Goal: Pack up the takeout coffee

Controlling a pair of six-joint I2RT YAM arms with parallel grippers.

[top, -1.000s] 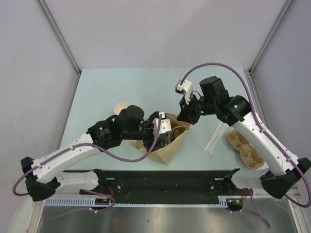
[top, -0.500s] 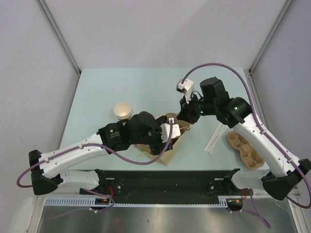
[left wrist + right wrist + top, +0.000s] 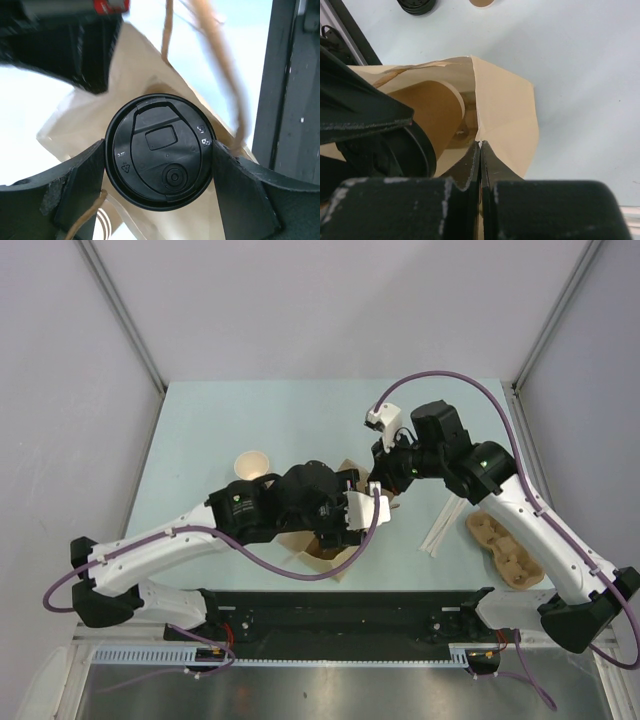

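The left fingers (image 3: 75, 187), spread wide, held a lidded cup (image 3: 160, 150) at the mouth of the bag (image 3: 505, 110), the right fingers (image 3: 466, 170) pinched shut on its rim; a second, unlidded cup (image 3: 252, 464) stood unpacked on the desk (image 3: 250, 410).

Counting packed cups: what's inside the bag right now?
One lidded cup, held by the left pincer, sits in the bag's mouth. Cup and pincer cover the bottom, so anything deeper cannot be seen.
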